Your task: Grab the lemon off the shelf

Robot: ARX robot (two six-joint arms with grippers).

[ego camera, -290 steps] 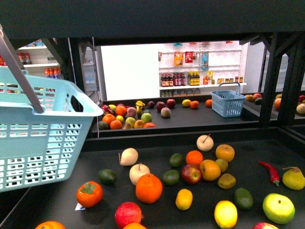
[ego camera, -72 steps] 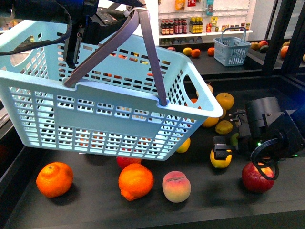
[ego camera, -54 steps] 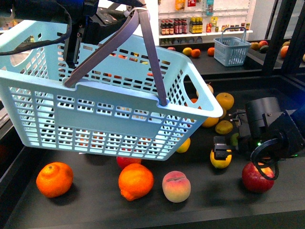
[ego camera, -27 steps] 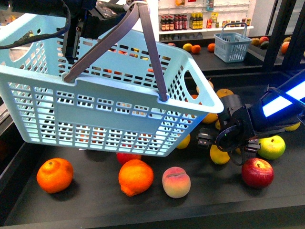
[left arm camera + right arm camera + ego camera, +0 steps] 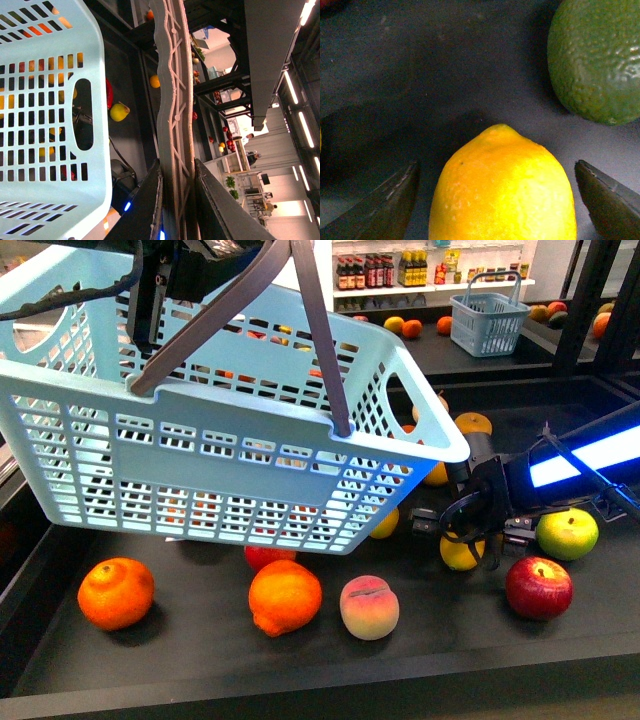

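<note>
The lemon point(image 5: 458, 554) is lying on the black deck of the shelf point(image 5: 180, 652), just beside a red apple point(image 5: 539, 587) and a yellow-green apple point(image 5: 567, 533). The right tool point(image 5: 496, 169) is hanging low over it with its fingers point(image 5: 380, 205) spread wide, one on each side of the fruit and neither touching it. In the right wrist view a bumpy green avocado point(image 5: 595, 65) is sitting near the lemon's tip. The left tool point(image 5: 177, 170) is pinching the grey handle point(image 5: 172, 100) of a pale blue basket point(image 5: 220, 460), which is tilting above the deck. A peach point(image 5: 369, 606) and two oranges point(image 5: 285, 596) are resting along the front
</note>
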